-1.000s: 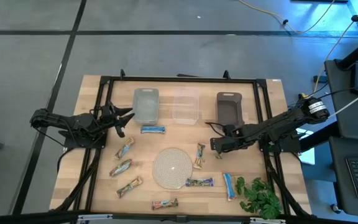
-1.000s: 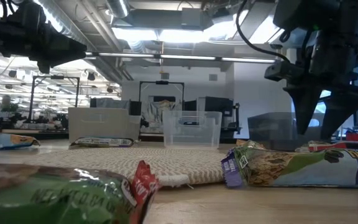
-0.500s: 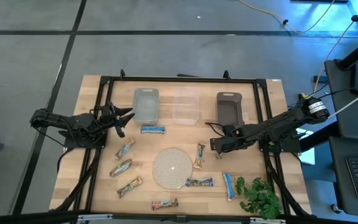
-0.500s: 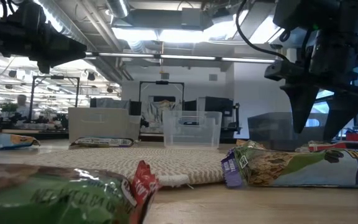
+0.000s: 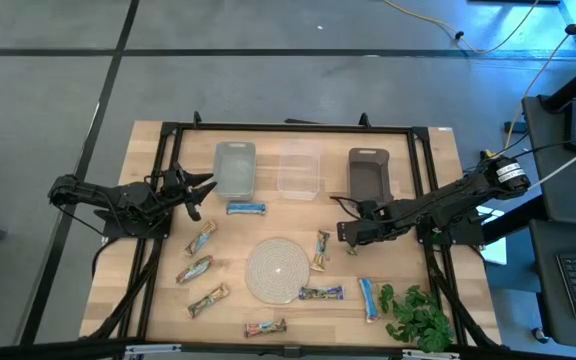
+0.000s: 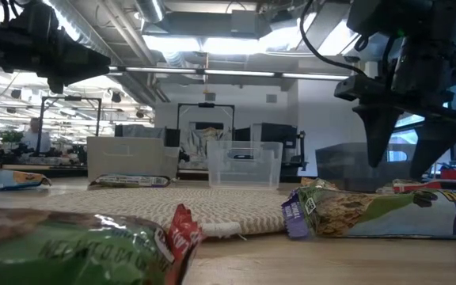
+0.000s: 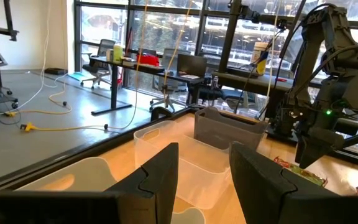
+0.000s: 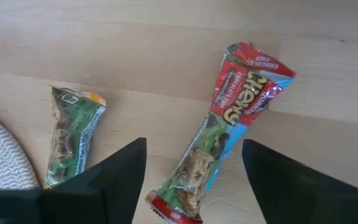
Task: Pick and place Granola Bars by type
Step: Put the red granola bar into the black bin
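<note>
Right gripper (image 8: pixel 194 168): fingers apart, poised over a red bar (image 8: pixel 225 127) lying on the table (image 8: pixel 135 56), empty. Left gripper (image 5: pixel 196 190): idle near the bins, nothing held. Step judged: approach. Next: descend, straddle the bar, close.

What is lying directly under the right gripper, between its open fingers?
Under the right gripper, whose fingers are spread open, lies a red-ended granola bar flat on the wooden table, not gripped. Its near end is partly cut off at the picture's edge. A green bar lies beside it.
</note>
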Action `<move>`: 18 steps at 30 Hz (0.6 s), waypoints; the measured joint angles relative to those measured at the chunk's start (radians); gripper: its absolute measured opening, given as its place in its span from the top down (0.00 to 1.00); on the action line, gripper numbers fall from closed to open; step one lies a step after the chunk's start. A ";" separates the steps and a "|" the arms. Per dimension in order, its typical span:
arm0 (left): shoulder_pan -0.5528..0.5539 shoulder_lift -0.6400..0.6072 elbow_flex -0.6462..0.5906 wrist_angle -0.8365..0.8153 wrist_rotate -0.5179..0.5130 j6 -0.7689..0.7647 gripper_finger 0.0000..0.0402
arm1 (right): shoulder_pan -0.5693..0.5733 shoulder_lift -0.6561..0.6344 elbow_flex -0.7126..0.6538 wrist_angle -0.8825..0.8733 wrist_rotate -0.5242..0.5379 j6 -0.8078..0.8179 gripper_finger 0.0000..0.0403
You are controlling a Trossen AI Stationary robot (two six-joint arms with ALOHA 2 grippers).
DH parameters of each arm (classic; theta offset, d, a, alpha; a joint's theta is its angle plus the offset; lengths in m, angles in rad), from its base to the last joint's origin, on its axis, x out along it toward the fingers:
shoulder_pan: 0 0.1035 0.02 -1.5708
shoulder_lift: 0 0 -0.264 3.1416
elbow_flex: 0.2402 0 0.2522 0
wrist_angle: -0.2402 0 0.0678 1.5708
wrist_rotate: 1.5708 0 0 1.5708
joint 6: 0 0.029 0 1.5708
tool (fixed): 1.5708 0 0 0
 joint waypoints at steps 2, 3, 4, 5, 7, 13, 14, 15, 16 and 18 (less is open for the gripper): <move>0.000 0.000 0.000 0.000 0.000 -0.001 0.66 | 0.000 0.000 0.000 0.000 0.000 0.000 0.30; 0.000 0.000 0.000 0.000 0.000 -0.001 0.66 | 0.000 0.000 0.000 -0.001 0.000 0.001 0.29; 0.000 0.000 0.000 0.000 0.000 -0.001 0.66 | 0.000 0.002 0.000 -0.001 0.000 0.001 0.27; 0.000 0.000 0.000 0.000 0.000 0.000 0.66 | 0.000 0.006 0.000 0.000 0.001 0.001 0.25; 0.000 0.000 0.000 0.000 0.000 -0.001 0.66 | 0.000 0.020 0.000 -0.002 0.001 0.003 0.22; 0.000 0.000 0.000 0.000 0.000 -0.001 0.66 | 0.000 0.073 0.000 0.003 -0.005 0.024 0.17; 0.000 0.000 0.000 0.000 0.000 -0.002 0.66 | 0.000 0.083 0.000 0.005 -0.005 0.045 0.16; 0.000 0.000 0.000 0.000 0.000 -0.001 0.66 | 0.000 0.094 0.000 0.004 -0.005 0.067 0.16; 0.000 0.000 0.000 0.000 0.000 -0.001 0.66 | 0.000 0.105 0.000 0.006 -0.005 0.074 0.16; 0.000 0.000 0.000 0.000 0.000 -0.002 0.66 | 0.000 0.124 0.000 0.006 -0.005 0.082 0.16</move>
